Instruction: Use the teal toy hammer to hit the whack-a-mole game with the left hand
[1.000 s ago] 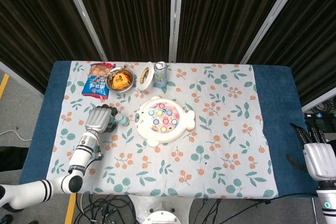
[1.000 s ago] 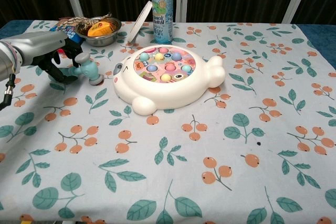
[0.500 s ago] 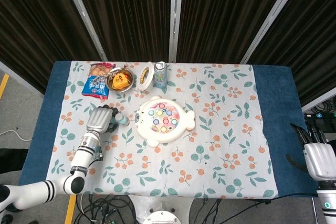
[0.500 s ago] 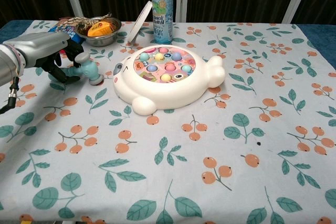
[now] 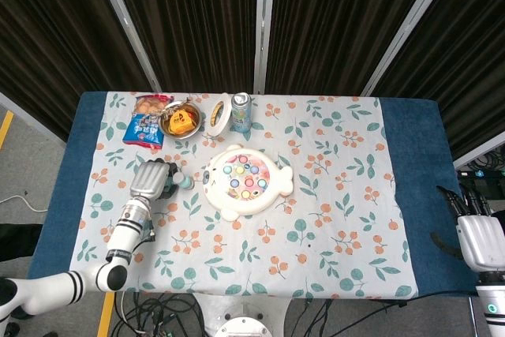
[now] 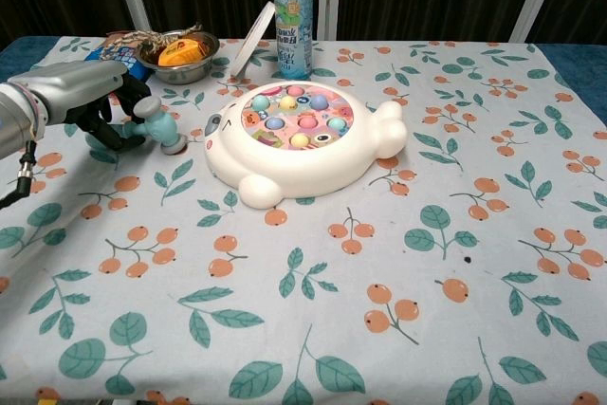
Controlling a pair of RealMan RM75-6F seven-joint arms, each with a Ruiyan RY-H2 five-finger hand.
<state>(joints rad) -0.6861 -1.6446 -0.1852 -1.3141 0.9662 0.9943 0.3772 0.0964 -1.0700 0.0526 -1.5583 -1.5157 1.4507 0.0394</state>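
Your left hand (image 6: 81, 101) has closed around the hammer (image 6: 156, 127), which has barely shifted and stays low just left of the game (image 6: 299, 139). Your right hand (image 5: 480, 234) waits far right; its grip is unreadable. Lift next.

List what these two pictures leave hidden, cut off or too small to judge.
- Teal toy hammer: handle hidden inside the left hand, chest view.
- Snack bag: print too small, head view; partly behind the left hand in chest view.
- Right hand: fingers too dark to read, head view; absent from chest view.
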